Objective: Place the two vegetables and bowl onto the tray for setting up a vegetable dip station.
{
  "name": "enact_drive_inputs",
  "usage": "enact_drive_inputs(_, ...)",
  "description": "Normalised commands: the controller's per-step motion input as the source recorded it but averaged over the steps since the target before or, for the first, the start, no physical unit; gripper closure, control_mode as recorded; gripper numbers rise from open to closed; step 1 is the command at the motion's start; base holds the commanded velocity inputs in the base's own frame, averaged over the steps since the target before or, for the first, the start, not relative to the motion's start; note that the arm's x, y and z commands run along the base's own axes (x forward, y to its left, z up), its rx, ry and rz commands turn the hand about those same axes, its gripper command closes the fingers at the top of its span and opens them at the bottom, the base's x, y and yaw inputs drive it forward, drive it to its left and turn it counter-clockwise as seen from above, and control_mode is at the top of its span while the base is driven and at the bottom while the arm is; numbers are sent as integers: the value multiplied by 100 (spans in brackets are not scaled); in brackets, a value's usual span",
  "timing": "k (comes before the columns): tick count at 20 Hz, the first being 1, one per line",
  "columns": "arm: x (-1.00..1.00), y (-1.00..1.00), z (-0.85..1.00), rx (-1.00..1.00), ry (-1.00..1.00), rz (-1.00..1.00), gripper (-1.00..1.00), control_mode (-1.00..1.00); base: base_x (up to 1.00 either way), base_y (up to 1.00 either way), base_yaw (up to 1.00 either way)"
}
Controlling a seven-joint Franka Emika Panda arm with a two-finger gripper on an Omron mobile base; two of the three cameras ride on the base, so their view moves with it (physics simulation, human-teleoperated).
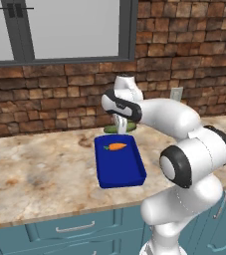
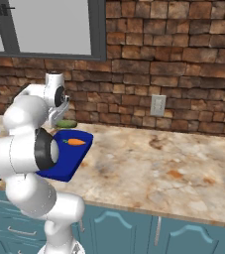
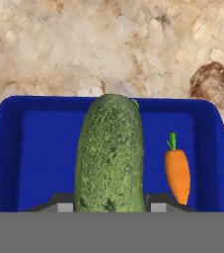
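Here, nearest the wrist camera, hand (image 3: 108, 206) closed partway on the cucumber (image 3: 109, 155), one dark fingertip at each flank of its lower end; held lengthwise so the long green body points out over the tray (image 3: 29, 153). Probably carried this way to lay it down along the tray floor beside the carrot (image 3: 177, 174) without knocking it. Seemingly clear of the tray floor, though height above it cannot be judged from the wrist view.

Just beyond, carrot lying flat inside the tray, green top toward the far rim, set off to one side and apart from the cucumber; leaves a bare blue stretch on the other side, likely room for the next piece. From the left base camera, carrot (image 1: 117, 146) near the tray's far end, tray (image 1: 119, 172) resting on the marbled counter (image 1: 40, 169) with a short end toward the cabinet fronts.

Farther back, a green sliver (image 1: 115, 128) below the forearm at the tray's far edge: the held cucumber, mostly masked by the arm. Same from the right base camera, where the tray's near corner is cut off by the elbow. Fingertips themselves cropped at the bottom of the wrist view. Behind all, brick wall (image 2: 183, 59).
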Motion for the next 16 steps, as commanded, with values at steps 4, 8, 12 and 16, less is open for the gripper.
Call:
enact_drive_inputs(4,28,-6,-13,-3,0,16,100,-100,0,0,0)
enact_drive_inputs(8,33,0,-35,-6,0,14,100,-100,0,0,0)
enact_drive_inputs(12,31,0,-43,-4,0,9,100,-100,0,0,0)
enact_drive_inputs(16,20,0,-23,0,0,0,100,-100,0,0,0)
